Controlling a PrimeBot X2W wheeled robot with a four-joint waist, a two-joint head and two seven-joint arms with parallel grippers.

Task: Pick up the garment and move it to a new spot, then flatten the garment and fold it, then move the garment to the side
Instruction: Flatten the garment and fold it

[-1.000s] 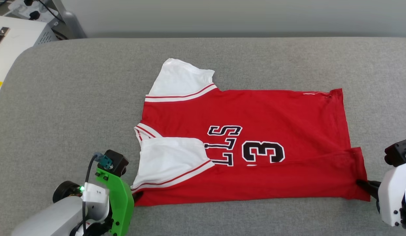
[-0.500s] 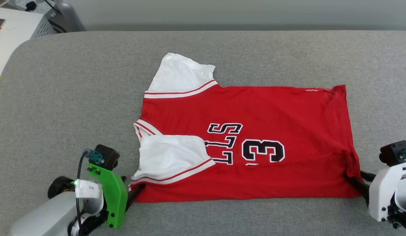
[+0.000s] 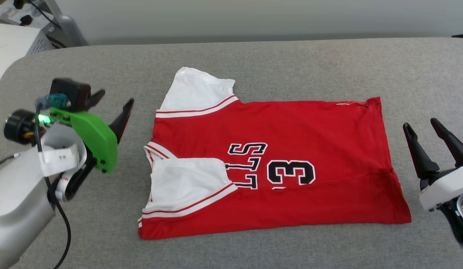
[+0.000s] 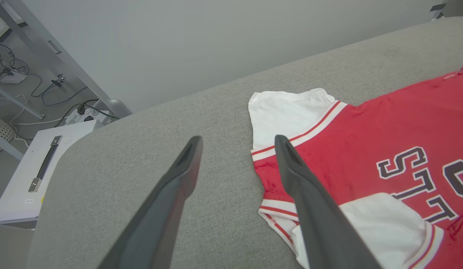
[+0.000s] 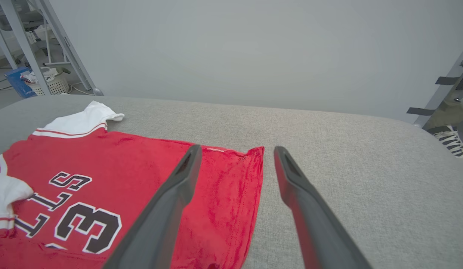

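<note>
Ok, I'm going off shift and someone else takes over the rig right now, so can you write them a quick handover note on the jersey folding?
Grippers: the left gripper is open and empty, beside the collar end. The right gripper is open and empty, beside the hem, clear of the cloth.
Things: the garment lies flat on the grey surface, chest up, collar toward the robot's left.
Done: spread out; near side folded over the chest, with the near sleeve on top.
Left: the far sleeve sticks out; fold the far side, fold again, move it aside.
</note>
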